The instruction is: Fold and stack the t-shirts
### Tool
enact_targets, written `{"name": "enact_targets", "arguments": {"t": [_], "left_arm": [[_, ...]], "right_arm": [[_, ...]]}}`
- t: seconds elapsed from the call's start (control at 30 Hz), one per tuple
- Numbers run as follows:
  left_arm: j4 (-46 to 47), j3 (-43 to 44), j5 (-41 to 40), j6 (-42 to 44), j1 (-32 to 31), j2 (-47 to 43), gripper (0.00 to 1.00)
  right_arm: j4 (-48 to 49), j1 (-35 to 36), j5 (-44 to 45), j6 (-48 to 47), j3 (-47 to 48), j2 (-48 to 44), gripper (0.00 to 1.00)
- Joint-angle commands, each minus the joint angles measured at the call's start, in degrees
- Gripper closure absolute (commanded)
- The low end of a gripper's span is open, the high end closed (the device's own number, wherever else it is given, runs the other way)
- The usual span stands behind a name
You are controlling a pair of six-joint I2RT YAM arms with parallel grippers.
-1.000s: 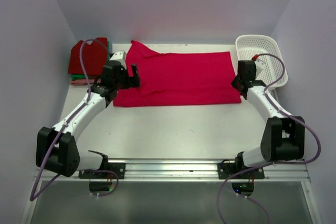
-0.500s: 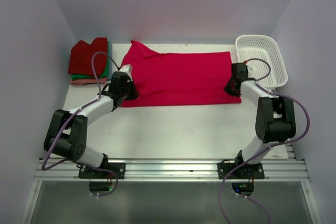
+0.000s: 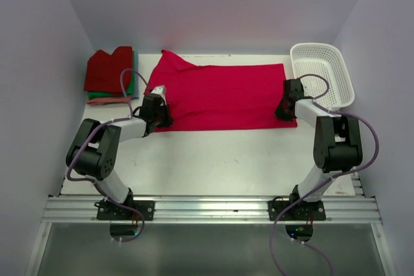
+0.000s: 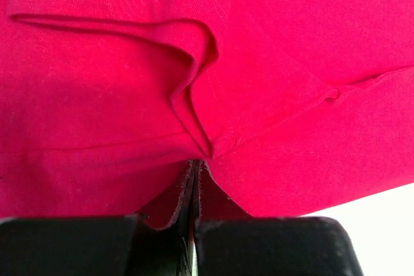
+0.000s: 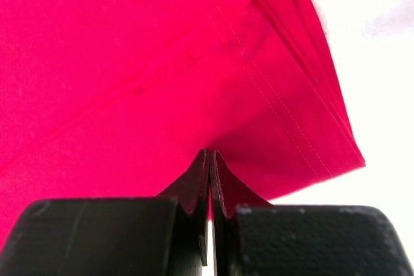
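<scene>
— How do our arms sit?
— Both reach low over the table (image 3: 220,159). Our left gripper (image 3: 159,114) is clamped on the crimson t-shirt (image 3: 226,94) at its seven o'clock edge, and our right gripper (image 3: 284,109) pinches its five o'clock corner.
— And around us?
— The shirt lies flat at twelve o'clock, with folded t-shirts (image 3: 108,74) stacked at ten and a white basket (image 3: 339,69) at two.

ROBOTICS LAB TEST CELL: plain pale walls (image 3: 39,43) close in beyond and to either side of the left gripper (image 3: 164,119) and right gripper (image 3: 283,113), a white table (image 3: 213,159) beneath them, an aluminium mounting rail (image 3: 213,209) and purple cables (image 3: 378,150) behind.
</scene>
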Motion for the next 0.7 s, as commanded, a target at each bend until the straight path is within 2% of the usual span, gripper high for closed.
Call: {"name": "enact_targets", "arguments": {"t": [0.0, 0.17, 0.27, 0.43, 0.67], "left_arm": [[-2.83, 0.17, 0.71, -0.70, 0.41, 2.41, 1.00], [-18.18, 2.88, 0.37, -4.47, 0.41, 0.91, 1.00], [-24.26, 3.34, 3.94, -6.06, 0.41, 0.83, 1.00], [-25.78, -3.15, 9.75, -9.13, 0.41, -1.37, 1.00], [-27.71, -7.65, 14.77, -10.72, 0.41, -5.31, 1.00]], "right_arm": [[-3.63, 0.27, 0.39, -2.56, -0.51, -3.31, 1.00], [-8.55, 0.27, 1.00, -2.83, -1.30, -3.49, 1.00], [-11.54, 0.35, 0.30, -2.13, -1.83, -2.78, 1.00], [-14.88, 0.97, 3.46, -1.07, -4.02, -2.69, 1.00], [-19.54, 2.55, 4.26, 0.07, -4.82, -2.08, 1.00]]}}
